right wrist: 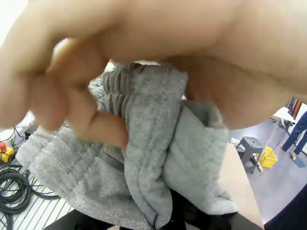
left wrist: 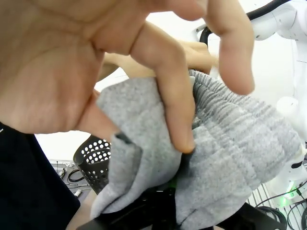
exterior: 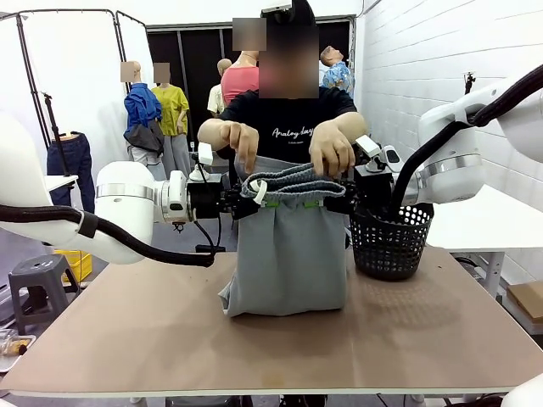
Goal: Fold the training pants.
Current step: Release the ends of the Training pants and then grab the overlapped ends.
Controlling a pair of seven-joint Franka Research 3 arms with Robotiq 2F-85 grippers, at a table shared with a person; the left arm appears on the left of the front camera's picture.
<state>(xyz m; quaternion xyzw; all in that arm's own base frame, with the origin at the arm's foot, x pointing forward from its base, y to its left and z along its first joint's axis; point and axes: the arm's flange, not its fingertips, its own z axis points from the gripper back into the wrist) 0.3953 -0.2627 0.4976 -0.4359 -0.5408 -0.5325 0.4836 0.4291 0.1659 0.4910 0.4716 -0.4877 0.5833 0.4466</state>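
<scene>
The soft light grey training pants (exterior: 288,254) hang in the middle, over the brown table (exterior: 127,331). Their bottom edge sits on the table. The gathered top edge is held up high. The left pincer (exterior: 254,201) pinches one top corner and the right pincer (exterior: 327,203) pinches the other. A person's hand (exterior: 240,140) and the person's other hand (exterior: 333,151) grip the top edge too. In both wrist views grey cloth (left wrist: 230,143) (right wrist: 144,143) covers the fingers. A black mesh basket (exterior: 390,242) stands just beside the pants, under the right arm. Bare table lies in front and to the left.
</scene>
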